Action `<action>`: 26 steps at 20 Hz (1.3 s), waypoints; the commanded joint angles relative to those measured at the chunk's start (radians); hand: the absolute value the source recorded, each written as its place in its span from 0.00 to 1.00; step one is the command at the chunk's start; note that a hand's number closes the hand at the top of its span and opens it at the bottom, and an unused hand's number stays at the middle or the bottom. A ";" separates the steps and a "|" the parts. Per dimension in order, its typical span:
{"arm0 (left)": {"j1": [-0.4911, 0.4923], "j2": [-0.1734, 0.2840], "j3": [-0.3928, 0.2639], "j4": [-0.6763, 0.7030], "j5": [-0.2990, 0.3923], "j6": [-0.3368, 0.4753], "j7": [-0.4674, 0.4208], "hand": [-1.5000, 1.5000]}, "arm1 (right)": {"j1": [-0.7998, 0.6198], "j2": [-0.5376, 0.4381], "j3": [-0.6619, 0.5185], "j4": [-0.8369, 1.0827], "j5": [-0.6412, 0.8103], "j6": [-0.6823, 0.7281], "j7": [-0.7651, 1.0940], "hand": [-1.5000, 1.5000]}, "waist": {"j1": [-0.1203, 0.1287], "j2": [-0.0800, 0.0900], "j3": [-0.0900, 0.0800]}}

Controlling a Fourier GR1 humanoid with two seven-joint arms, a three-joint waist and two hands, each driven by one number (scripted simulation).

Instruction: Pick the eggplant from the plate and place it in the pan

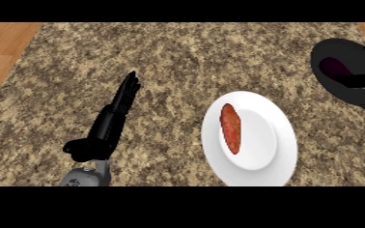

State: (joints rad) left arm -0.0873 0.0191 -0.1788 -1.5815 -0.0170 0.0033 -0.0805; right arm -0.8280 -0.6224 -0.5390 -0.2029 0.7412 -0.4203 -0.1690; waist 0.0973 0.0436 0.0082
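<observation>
A white plate [284,147] lies on the speckled counter at the lower right. A long reddish-brown vegetable [230,128] rests on the plate's left half. A black pan [329,83] shows at the right edge, partly cut off. A dark purple eggplant [335,68] lies inside the pan. My left hand [107,125] stands at the lower left with its fingers straight and pointing up the view. It holds nothing and is well apart from the plate. My right hand shows nowhere.
The granite counter top [178,58] spreads across the view. A strip of wooden surface [14,41] shows past its upper left edge.
</observation>
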 commanded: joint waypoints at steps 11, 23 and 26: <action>-0.002 -0.017 0.007 0.033 -0.008 0.020 -0.025 0.50 | 0.003 -0.009 -0.225 -0.021 -0.240 0.095 -0.288 0.00 | -0.033 -0.005 0.003; 0.037 -0.018 0.012 0.035 -0.004 0.042 -0.034 0.50 | 0.141 -0.139 -0.340 0.038 -0.400 0.598 -0.445 0.00 | -0.066 -0.024 -0.001; 0.042 0.007 0.020 0.024 -0.004 0.004 -0.044 0.50 | 0.171 -0.106 -0.324 0.032 -0.401 0.619 -0.495 0.00 | -0.064 -0.028 -0.003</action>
State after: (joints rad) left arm -0.0507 0.0279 -0.1480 -1.5638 -0.0107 0.0121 -0.1076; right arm -0.6966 -0.7315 -0.8627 -0.1734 0.3585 0.1133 -0.6106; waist 0.0377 0.0191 0.0063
